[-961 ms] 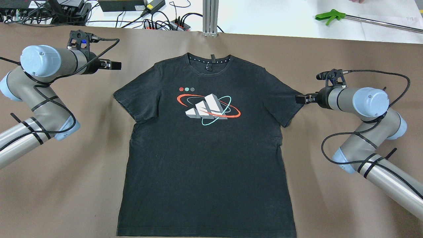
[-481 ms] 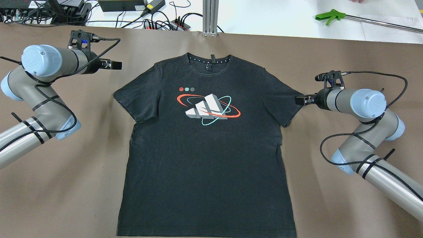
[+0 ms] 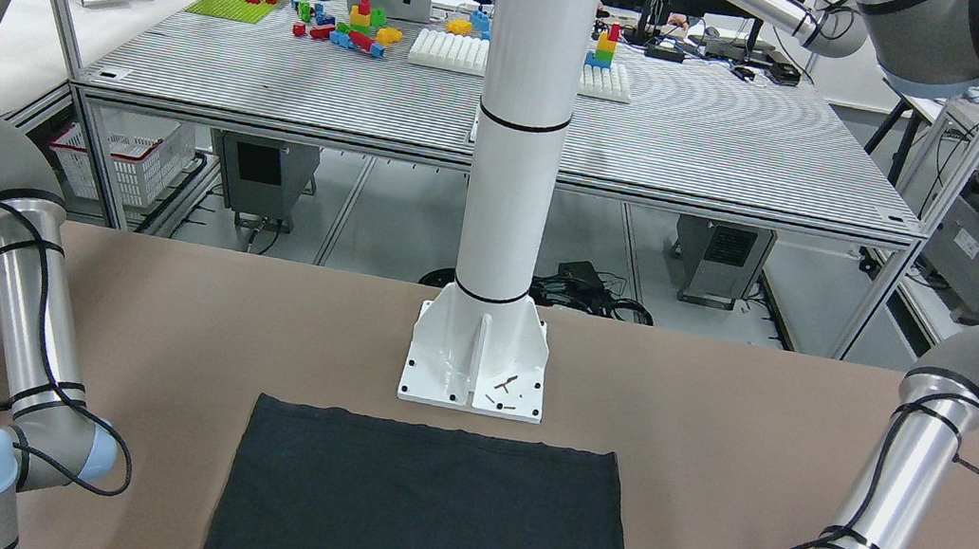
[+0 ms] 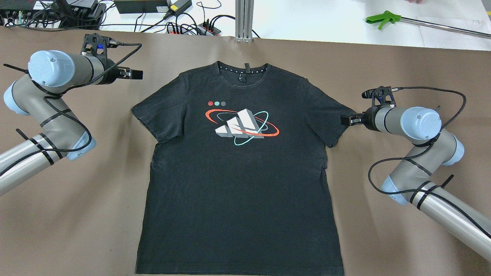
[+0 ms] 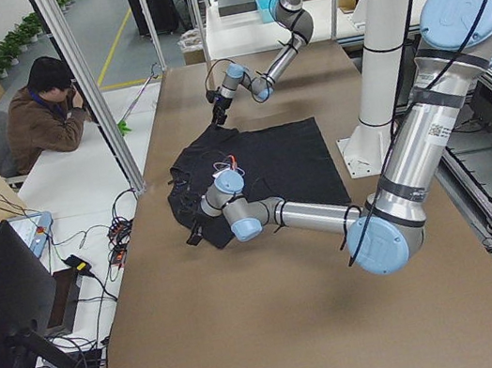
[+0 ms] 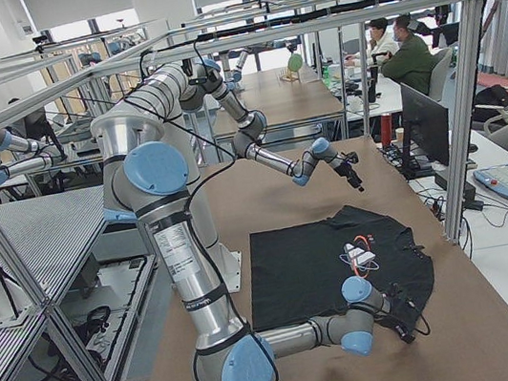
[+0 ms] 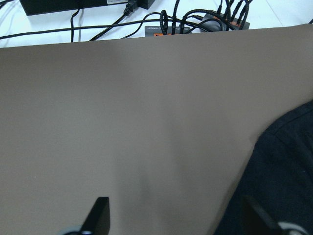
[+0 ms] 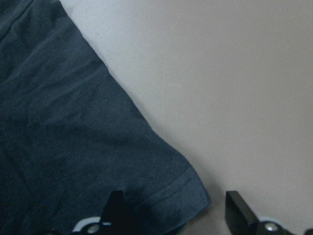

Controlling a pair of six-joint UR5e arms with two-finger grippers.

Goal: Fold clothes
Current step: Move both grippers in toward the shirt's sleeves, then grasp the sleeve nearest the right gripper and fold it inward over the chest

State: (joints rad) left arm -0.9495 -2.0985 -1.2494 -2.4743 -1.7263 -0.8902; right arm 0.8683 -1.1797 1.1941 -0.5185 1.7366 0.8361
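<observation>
I have a black short-sleeved T-shirt [image 4: 238, 184] spread flat, front up, in the middle of the brown table [image 4: 76, 230]. On the chest is a print [image 4: 245, 128] of white slanted bars ringed in red and teal, with three small dots above it. The collar [image 4: 243, 73] points to the far edge. The bottom hem [image 3: 430, 426] lies near the robot, just in front of the white pillar base [image 3: 477, 364] and wider than it. The cloth is smooth, with light creases by the armpits.

My right gripper [image 4: 342, 120] sits at the outer corner of the right sleeve [image 4: 330, 122], jaws wide. From its wrist camera, one finger is over the sleeve hem and the other over bare table; I cannot tell whether either touches. My left gripper [image 4: 140, 74] is also spread wide, over bare table to the far left of the left sleeve [image 4: 153, 119] and apart from it.

Bare brown surface runs along both sides of the shirt. Beyond the far edge are a power strip with cables [image 4: 191, 28], an aluminium post [image 4: 244, 19] and a green-handled tool [image 4: 383, 19] on white tables. A person [image 5: 47, 109] sits at a table beyond that edge.
</observation>
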